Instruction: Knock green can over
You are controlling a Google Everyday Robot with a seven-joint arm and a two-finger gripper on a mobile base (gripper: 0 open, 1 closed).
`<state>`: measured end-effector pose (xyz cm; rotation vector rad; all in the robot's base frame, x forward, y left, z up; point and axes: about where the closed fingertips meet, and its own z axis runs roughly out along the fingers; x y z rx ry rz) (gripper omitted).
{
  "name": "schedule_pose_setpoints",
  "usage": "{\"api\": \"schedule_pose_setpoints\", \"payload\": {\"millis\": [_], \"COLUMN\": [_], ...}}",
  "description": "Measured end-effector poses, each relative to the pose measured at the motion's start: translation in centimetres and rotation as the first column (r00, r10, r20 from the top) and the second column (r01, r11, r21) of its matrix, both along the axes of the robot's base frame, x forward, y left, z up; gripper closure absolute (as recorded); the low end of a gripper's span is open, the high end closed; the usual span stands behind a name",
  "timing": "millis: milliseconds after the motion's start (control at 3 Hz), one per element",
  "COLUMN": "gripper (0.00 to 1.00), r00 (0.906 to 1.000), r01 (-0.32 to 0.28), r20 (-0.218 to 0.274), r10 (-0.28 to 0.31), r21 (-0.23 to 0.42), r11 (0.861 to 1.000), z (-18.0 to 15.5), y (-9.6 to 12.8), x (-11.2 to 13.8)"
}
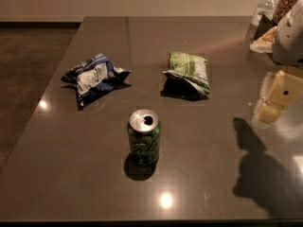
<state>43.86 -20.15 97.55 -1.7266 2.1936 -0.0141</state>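
Observation:
The green can (144, 137) stands upright on the dark table (213, 174), near the front middle. It is dark green with pale lettering and a silver top with an open tab hole. My gripper (271, 111) hangs at the right edge of the view, cream-coloured under a white arm housing (289, 37). It is above the table, well to the right of the can and apart from it. Its shadow falls on the table at the front right.
A crumpled blue-and-white snack bag (94, 78) lies at the left. A green-and-white snack bag (188, 74) lies behind the can. A clear bottle (264, 9) and other items stand at the back right corner. The table's left edge drops to the floor.

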Motion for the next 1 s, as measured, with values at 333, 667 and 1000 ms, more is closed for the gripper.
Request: {"api": "schedule_pose_setpoints", "payload": {"millis": [333, 667, 1000], "gripper": [0.0, 0.0, 0.0], "r00": [0.9991, 0.9956, 0.9852], "r01": [-0.043, -0.093, -0.168], "r20": [0.003, 0.029, 0.074], "r10": [0.043, 0.089, 0.154], "r21": [0.089, 0.156, 0.234], "r11": [0.995, 0.983, 0.958], "z": [-0.4, -0.8, -2.8], "y": [3.9, 7.7, 13.6], "x": [0.0, -0.7, -2.2]}}
